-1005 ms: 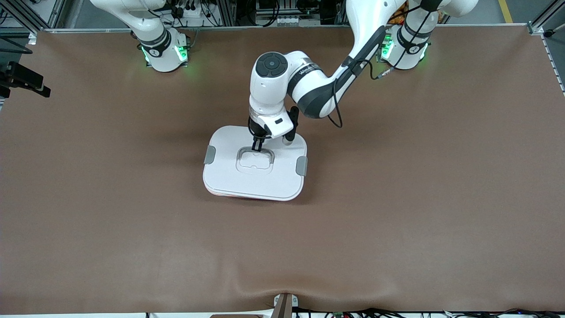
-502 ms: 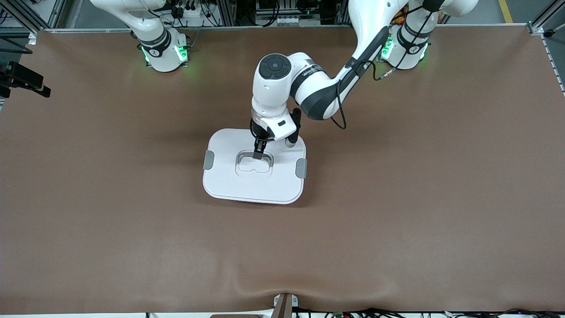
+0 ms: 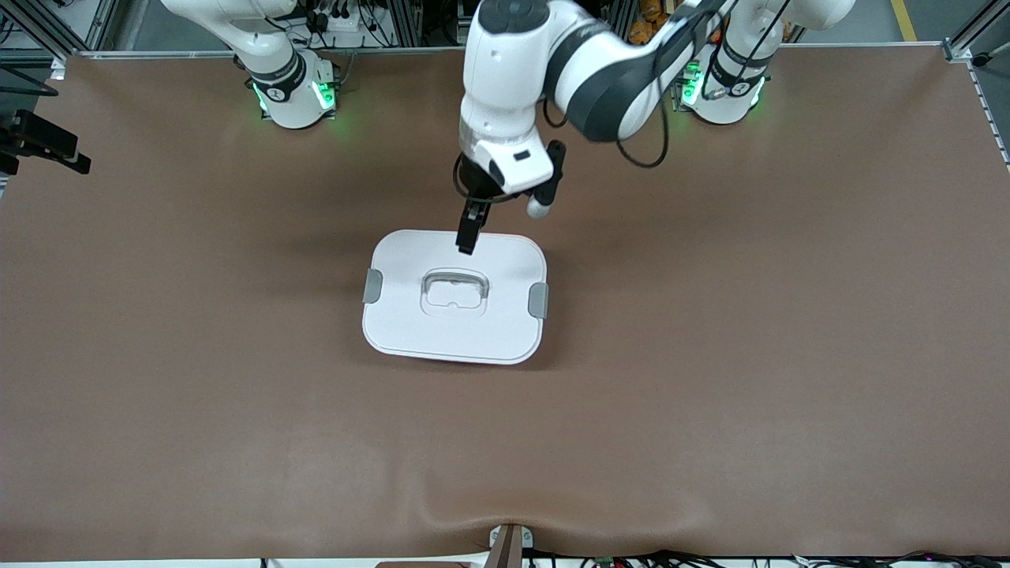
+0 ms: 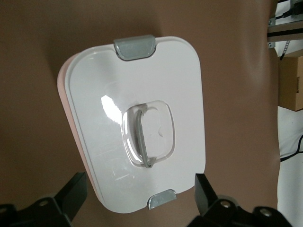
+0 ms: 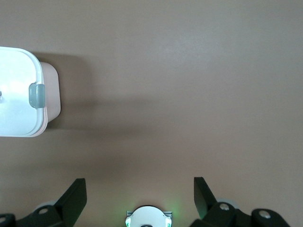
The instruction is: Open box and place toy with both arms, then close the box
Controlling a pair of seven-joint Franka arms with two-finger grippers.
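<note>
The box [image 3: 497, 323] stands mid-table with its white lid on, grey handle [image 3: 455, 285] lying in its recess and grey clips [image 3: 539, 299] at both ends. My left gripper [image 3: 467, 234] hangs open and empty in the air over the lid's edge toward the robot bases. In the left wrist view the lid [image 4: 142, 80] and a strip of pink tub [image 4: 66, 104] lie below the open left gripper [image 4: 139, 189]. My right gripper [image 5: 138, 189] is open and empty over bare table by its base; the box's corner [image 5: 19, 94] shows there. The toy is not in view.
The right arm's green-lit base [image 3: 292, 91] and the left arm's base [image 3: 722, 87] stand at the table's edge farthest from the front camera. My right gripper's black fingers hang in the air at the right arm's end of the table. Brown mat surrounds the box.
The lid settled squarely onto the tub. My left gripper let go of the handle, opened and rose up away from the lid toward the bases.
</note>
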